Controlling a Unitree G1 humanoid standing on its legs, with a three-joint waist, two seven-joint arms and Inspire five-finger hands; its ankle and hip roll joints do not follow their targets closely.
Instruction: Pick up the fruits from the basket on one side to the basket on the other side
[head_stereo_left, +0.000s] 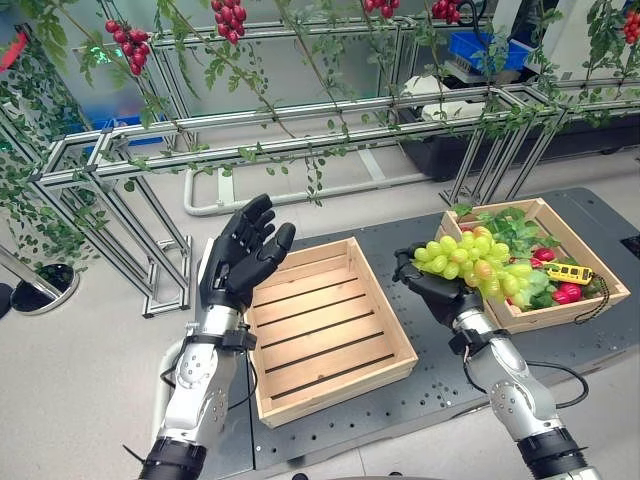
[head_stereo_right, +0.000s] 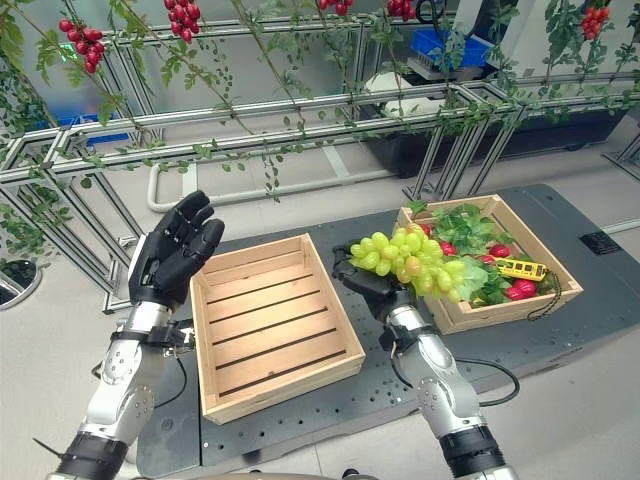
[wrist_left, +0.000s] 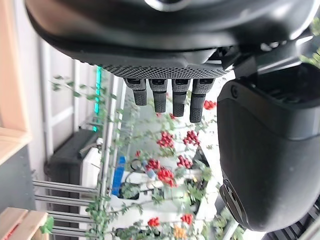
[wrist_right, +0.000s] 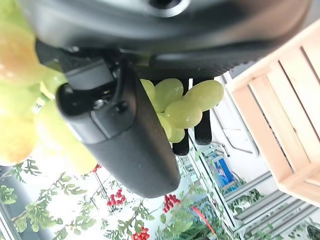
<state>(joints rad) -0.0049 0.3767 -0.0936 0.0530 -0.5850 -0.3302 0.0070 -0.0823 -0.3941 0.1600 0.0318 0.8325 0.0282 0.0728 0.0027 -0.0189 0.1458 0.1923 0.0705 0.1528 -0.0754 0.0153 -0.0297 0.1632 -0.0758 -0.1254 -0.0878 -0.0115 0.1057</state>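
Dark perforated tabletop (head_stereo_left: 440, 385) | empty slatted wooden crate (head_stereo_left: 325, 325) at its left | wooden crate of fruit and leaves (head_stereo_left: 575, 300) at its right, well apart

You are looking at a lab set up as a mock greenhouse. A frame of bare aluminium rails (head_stereo_left: 300, 135) carries trailing vines (head_stereo_left: 330, 95) and hanging clusters of red berries (head_stereo_left: 128, 42). The floor (head_stereo_left: 90, 360) is plain and smooth. A dark perforated worktop (head_stereo_left: 440, 375) with rows of mounting holes holds two slatted wooden crates (head_stereo_left: 330, 330).
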